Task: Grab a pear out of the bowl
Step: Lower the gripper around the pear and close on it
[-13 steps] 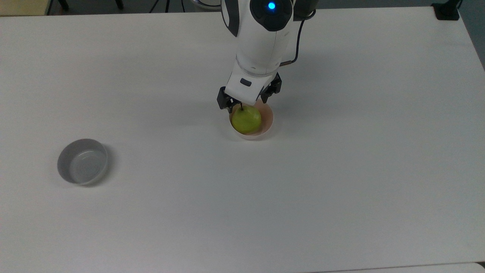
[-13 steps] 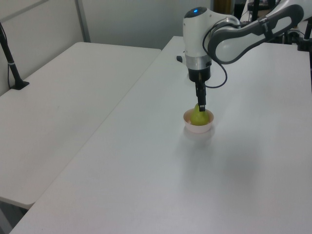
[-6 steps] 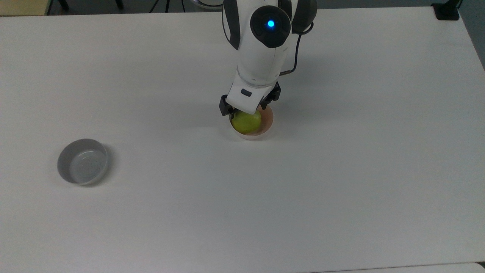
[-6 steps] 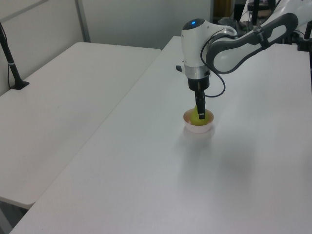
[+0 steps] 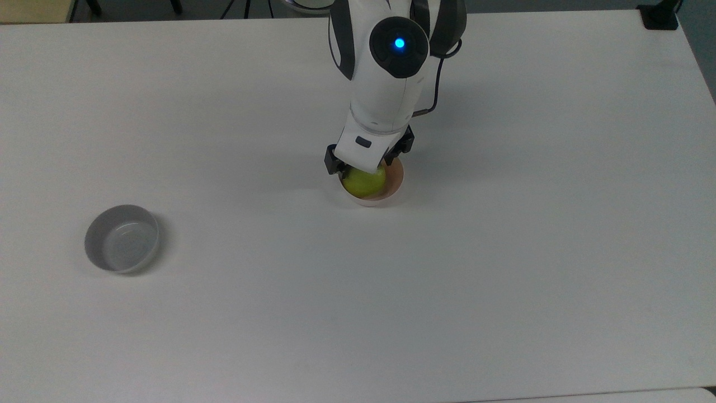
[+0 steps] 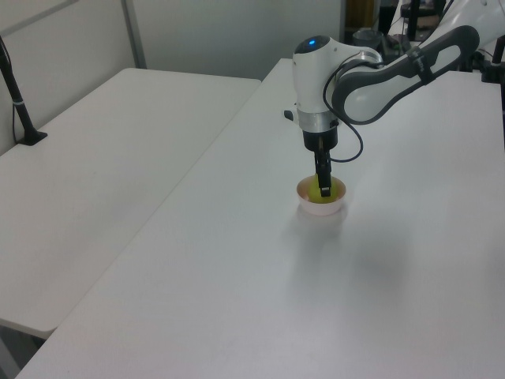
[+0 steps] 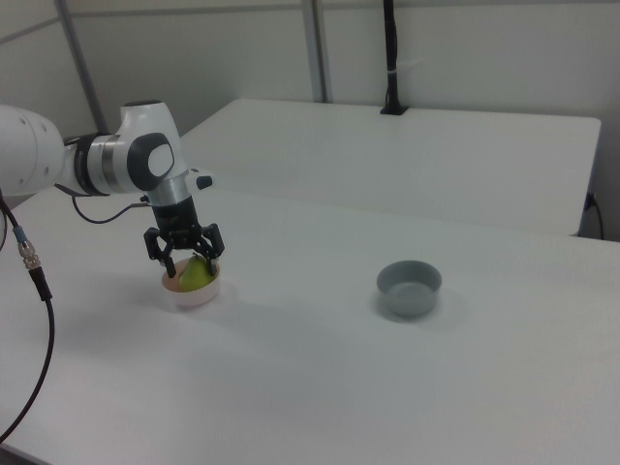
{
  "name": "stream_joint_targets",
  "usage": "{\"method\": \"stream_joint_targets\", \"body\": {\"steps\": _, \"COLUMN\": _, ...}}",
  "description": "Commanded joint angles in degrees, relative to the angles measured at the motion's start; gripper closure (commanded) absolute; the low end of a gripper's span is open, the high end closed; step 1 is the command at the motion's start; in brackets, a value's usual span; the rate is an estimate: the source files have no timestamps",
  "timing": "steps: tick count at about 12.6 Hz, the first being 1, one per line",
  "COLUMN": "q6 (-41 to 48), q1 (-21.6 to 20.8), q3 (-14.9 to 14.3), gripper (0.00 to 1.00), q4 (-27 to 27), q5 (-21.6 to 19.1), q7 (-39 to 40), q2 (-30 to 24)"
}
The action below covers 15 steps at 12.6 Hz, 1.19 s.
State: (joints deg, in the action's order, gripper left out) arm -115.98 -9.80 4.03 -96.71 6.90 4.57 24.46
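Pear (image 5: 366, 182) sits in the pink bowl (image 5: 395, 178) just right of centre in the top view, yellow-green, its upper part covered by my wrist housing. My claw (image 5: 364, 165) is down over the bowl, fingers spread wide either side of the fruit: one dark finger (image 5: 333, 164) at the bowl's left rim in the top view, the other at the upper right rim. In the right view my claw (image 7: 186, 263) is at left of centre, both fingers (image 7: 168, 260) straddling the pear (image 7: 200, 275), tips dipping to about the rim of the bowl (image 7: 199, 294). Whether the pads actually touch the skin I cannot tell; nothing is clamped, the fruit rests in the bowl. In the left view my claw (image 6: 322, 188) points straight down into the bowl (image 6: 323, 206) at upper right of centre, seen edge-on as one dark bar, with the pear (image 6: 316, 191) peeking out to its left. Bowl stands flat on the white table (image 5: 503, 252). Grey bowl (image 5: 121, 239) is at lower left of the top view, well apart from the pink one; in the right view the grey bowl (image 7: 409, 287) is right of centre. Blue light (image 5: 399, 42) glows on my arm at top centre of the top view. Second white table (image 6: 95, 158) fills the left of the left view
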Motion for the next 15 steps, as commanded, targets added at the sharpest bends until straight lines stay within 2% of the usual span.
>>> {"method": "stream_joint_targets", "body": {"steps": 1, "q6": -2.32, "q1": -0.57, "q3": -0.26, "gripper": 0.10, "q4": -1.55, "q5": 1.53, "q7": -1.41, "q2": 0.23}}
{"method": "stream_joint_targets", "body": {"steps": 6, "q6": -2.32, "q1": -0.84, "q3": -0.26, "gripper": 0.14, "q4": -1.55, "q5": 2.06, "q7": -1.50, "q2": 0.41}}
{"method": "stream_joint_targets", "body": {"steps": 13, "q6": -1.97, "q1": -0.93, "q3": -0.17, "gripper": 0.41, "q4": -1.29, "q5": 2.06, "q7": -1.50, "q2": 0.06}}
{"method": "stream_joint_targets", "body": {"steps": 15, "q6": -1.35, "q1": -1.01, "q3": -0.17, "gripper": 0.44, "q4": -1.11, "q5": 1.97, "q7": -1.67, "q2": -0.55}}
